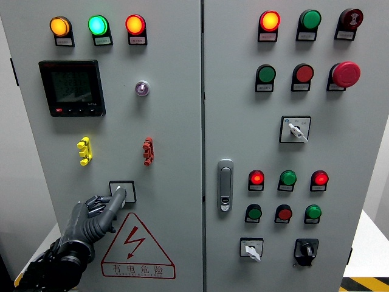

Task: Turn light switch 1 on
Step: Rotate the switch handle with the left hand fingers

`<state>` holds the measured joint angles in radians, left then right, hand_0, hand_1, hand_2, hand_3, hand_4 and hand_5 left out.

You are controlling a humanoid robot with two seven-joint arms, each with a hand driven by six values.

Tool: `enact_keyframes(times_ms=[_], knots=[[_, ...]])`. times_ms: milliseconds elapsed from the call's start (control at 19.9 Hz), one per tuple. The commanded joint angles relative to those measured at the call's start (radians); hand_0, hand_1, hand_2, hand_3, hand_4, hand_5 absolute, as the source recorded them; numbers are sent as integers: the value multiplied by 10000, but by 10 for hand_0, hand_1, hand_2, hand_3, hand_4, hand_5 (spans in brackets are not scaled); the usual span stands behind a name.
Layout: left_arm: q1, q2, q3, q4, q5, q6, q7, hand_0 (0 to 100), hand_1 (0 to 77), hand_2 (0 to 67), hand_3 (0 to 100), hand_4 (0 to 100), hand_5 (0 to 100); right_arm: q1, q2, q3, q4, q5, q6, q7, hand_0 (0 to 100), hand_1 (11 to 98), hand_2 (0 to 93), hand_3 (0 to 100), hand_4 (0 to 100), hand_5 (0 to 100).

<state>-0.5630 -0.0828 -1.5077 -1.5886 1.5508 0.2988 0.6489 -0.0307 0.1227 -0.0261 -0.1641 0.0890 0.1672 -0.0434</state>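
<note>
My left hand point(104, 207) reaches up from the lower left of the grey cabinet's left door. Its extended finger point(115, 201) touches a small rotary switch point(123, 190) on a square black-framed plate, just above the red lightning warning triangle point(137, 249). The other fingers are curled loosely below and hold nothing. Part of the switch plate is hidden behind the fingertip. The right hand does not show.
The left door has yellow, green and red lamps point(97, 25), a dark meter screen point(72, 87), a small pilot light point(142, 89), and yellow and red clips. The right door holds a handle point(225, 185), lamps, buttons, a red mushroom button point(347, 74) and rotary switches point(251, 248).
</note>
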Motion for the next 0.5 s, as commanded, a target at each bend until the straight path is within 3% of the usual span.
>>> enact_keyframes(times_ms=[0, 451], knots=[[1, 0, -2, 10, 0, 3, 0, 474, 498, 501, 899, 1000, 728, 0, 0, 0, 0, 0, 0, -11, 0, 226, 0, 110, 230, 146], [-15, 0, -2, 10, 0, 3, 0, 562, 460, 502, 902, 1000, 729, 0, 0, 0, 0, 0, 0, 4, 0, 226, 0, 111, 230, 146]])
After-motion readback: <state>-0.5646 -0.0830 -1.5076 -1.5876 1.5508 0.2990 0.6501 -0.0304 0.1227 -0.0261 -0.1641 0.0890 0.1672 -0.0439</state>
